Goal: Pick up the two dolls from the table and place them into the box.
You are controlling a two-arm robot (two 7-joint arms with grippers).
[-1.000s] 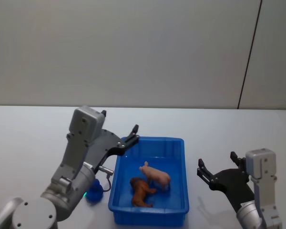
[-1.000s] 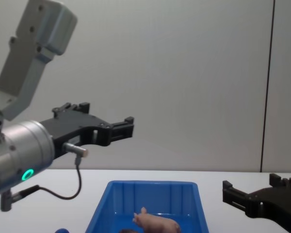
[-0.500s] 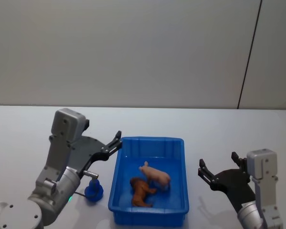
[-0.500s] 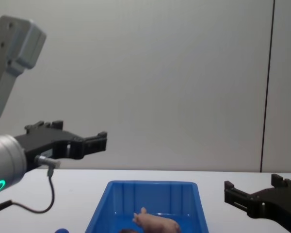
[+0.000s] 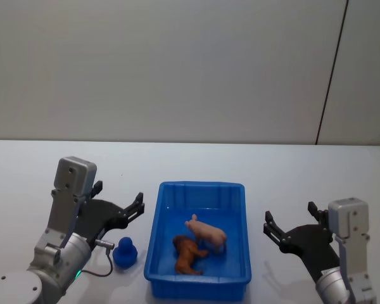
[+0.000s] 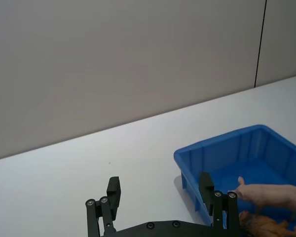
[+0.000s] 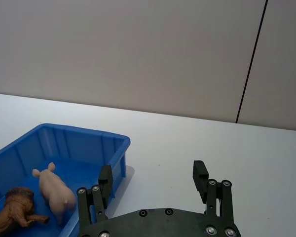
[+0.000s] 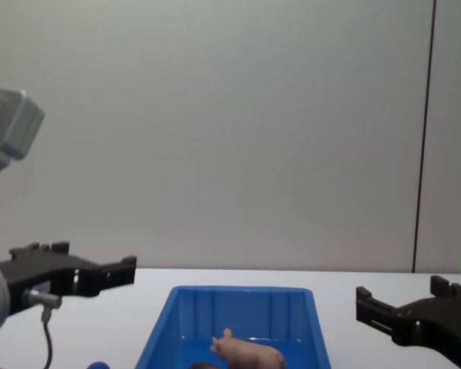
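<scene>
Both dolls lie inside the blue box (image 5: 202,186), which sits on the white table (image 5: 291,171). The pale pink pig (image 5: 207,233) stands near the middle, and the reddish-brown lion (image 5: 187,254) lies just in front of it. My left gripper (image 5: 118,195) hovers open and empty to the left of the box. My right gripper (image 5: 289,213) hovers open and empty to the right of it. The left wrist view shows the left gripper (image 6: 159,186), the box (image 6: 222,146), the pig (image 6: 269,194) and the lion (image 6: 266,227). The right wrist view shows the right gripper (image 7: 153,175), the pig (image 7: 55,190) and the lion (image 7: 12,215).
A small blue object (image 5: 125,252) sits on the table just left of the box, below my left gripper, with a thin cable beside it. A plain grey wall (image 5: 177,69) stands behind the table. White tabletop stretches on both sides of the box.
My left arm has drawn back to the left, away from the box rim, and dropped lower, staying open. The right arm, the box and the dolls have not moved.
</scene>
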